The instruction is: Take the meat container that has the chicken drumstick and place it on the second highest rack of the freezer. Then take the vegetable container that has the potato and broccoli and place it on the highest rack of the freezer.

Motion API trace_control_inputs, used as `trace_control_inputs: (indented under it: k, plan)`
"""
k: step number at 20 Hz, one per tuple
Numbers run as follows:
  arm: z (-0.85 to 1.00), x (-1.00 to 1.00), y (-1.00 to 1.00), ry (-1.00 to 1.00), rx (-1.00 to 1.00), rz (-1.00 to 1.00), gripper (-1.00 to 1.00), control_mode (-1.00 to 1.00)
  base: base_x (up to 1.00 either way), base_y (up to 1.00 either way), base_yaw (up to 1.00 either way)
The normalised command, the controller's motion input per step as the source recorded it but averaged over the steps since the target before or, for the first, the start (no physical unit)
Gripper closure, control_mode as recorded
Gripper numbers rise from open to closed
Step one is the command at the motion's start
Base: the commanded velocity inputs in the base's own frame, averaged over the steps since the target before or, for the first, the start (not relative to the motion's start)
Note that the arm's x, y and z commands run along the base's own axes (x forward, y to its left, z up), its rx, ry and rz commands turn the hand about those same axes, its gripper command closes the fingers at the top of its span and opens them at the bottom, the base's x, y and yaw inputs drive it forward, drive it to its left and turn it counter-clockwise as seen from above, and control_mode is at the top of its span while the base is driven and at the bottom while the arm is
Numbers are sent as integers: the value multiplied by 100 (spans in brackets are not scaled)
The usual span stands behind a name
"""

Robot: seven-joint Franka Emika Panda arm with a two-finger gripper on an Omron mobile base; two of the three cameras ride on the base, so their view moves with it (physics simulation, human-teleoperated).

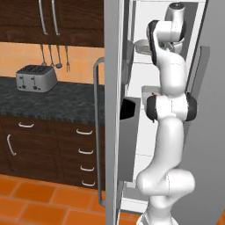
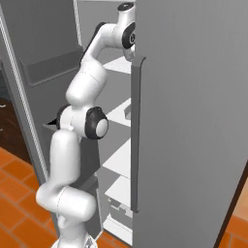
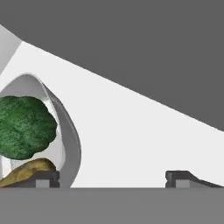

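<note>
In the hand view the vegetable container (image 3: 70, 144) rests on the highest rack (image 3: 131, 131), a flat white shelf. Dark green broccoli (image 3: 24, 127) and the yellow-brown potato (image 3: 28, 168) lie inside it. My gripper (image 3: 116, 179) is open, fingers wide apart: the left fingertip (image 3: 43, 179) is over the container by the potato, the right one outside its wall. The arm reaches into the top of the freezer (image 1: 145, 145), where the container's rim (image 1: 143, 44) shows. On the second highest rack (image 2: 118, 114) sits the meat container (image 1: 151, 92) with a small orange speck.
The open grey freezer door (image 1: 112, 110) with its bin (image 1: 129, 136) and long handle (image 1: 97, 132) stands left of the arm. A second grey door (image 2: 193, 121) with a handle (image 2: 135, 135) blocks the right. A toaster (image 1: 36, 78) sits on the dark counter (image 1: 66, 101).
</note>
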Motion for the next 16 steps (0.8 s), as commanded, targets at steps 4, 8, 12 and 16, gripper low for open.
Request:
trace_control_inputs:
  k: [4,8,12,16]
  plan:
    - [-100,-100,-7,-31,-20,0,-100,-100,0,0,0]
    - [-100,-100,-1,-25,-19,0,-100,-100,0,0,0]
    - [-100,-100,0,-23,-19,0,-100,-100,0,0,0]
    - [-100,-100,-12,-8,-3,-1,-100,-100,0,0,0]
